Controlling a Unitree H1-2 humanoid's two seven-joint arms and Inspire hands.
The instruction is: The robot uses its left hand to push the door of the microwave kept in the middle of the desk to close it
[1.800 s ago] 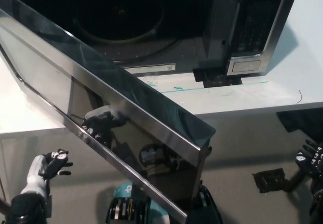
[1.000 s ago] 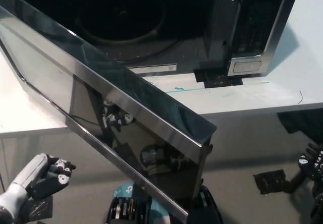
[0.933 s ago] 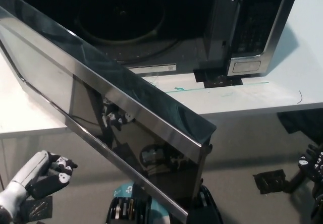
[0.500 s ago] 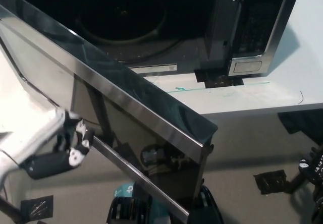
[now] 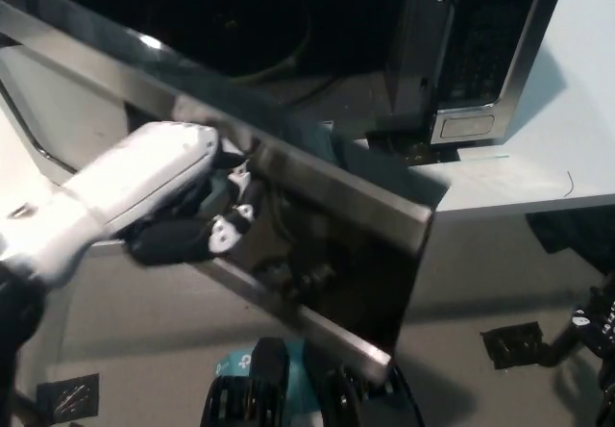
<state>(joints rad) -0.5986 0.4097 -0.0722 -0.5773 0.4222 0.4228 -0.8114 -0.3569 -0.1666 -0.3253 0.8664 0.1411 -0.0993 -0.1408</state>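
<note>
The microwave (image 5: pixel 461 52) stands on the white desk (image 5: pixel 567 148), its dark cavity open at the upper left of the head view and its control panel at the upper right. The door (image 5: pixel 317 206) is swung out on a diagonal from the upper left toward the lower middle, its free edge hanging past the front edge of the desk above the grey floor. The left hand (image 5: pixel 178 196) is against the door's outer face at the picture's left, with the white back of the hand uppermost and the dark fingers (image 5: pixel 168 239) curled loosely beneath it; it grips nothing, and blur hides exactly how far the fingers are spread. Between the door's inner face and the microwave front there is an open wedge. The right hand (image 5: pixel 598 323) sits low at the right edge, well apart from the desk; whether it is open or closed cannot be told.
</note>
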